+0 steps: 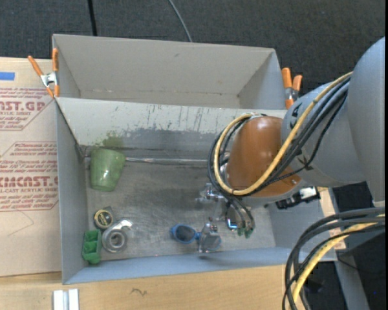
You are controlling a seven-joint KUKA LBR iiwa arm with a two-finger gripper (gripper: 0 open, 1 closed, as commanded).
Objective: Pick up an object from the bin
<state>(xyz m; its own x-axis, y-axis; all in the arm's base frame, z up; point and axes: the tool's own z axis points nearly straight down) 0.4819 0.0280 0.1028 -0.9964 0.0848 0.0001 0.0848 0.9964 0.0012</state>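
My gripper (210,236) hangs low over the bin's front right part, under the orange wrist cover. A small blue object (180,233), rounded and lying flat on the bin floor, sits just left of the gripper's lower end, close to the front wall. Whether the gripper touches it I cannot tell. Nothing shows held in the gripper.
A pale green cup (107,168) lies on its side at the back left. In the front left corner lie a small gold-rimmed round thing (103,218), a silver ring-shaped thing (116,239) and a green block (90,247). The arm and its cables cover the bin's right side.
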